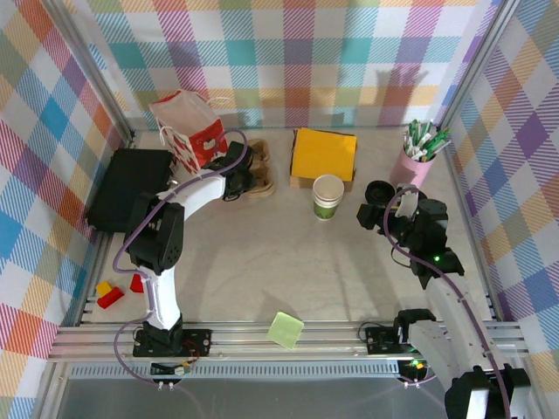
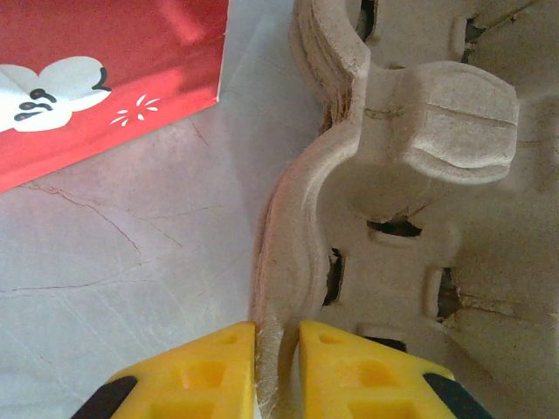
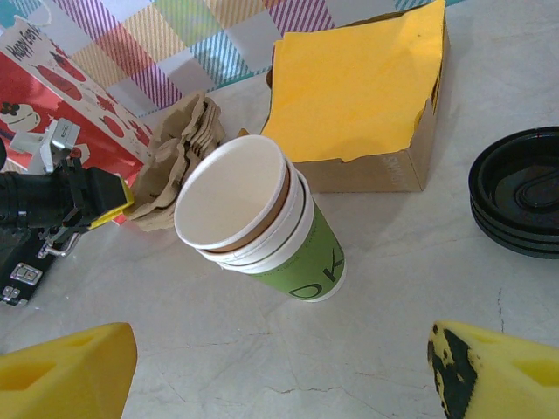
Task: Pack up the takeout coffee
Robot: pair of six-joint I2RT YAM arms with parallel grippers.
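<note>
We judge the light, crushable paper cup (image 3: 306, 262) best gripped mid-wall; right gripper (image 3: 279, 384) gapes, left gripper (image 2: 278, 349) pinches the pulp carrier (image 2: 410, 175)

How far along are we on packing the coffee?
Nothing looks packed yet: the coffee cup stands lidless on the table. In hand: the left claw pinches the edge of the pulp cup carrier beside the red bag; the right claw hangs open near the cup, holding nothing. Left: fit a black lid, cup into the carrier, probably then the bag.
</note>
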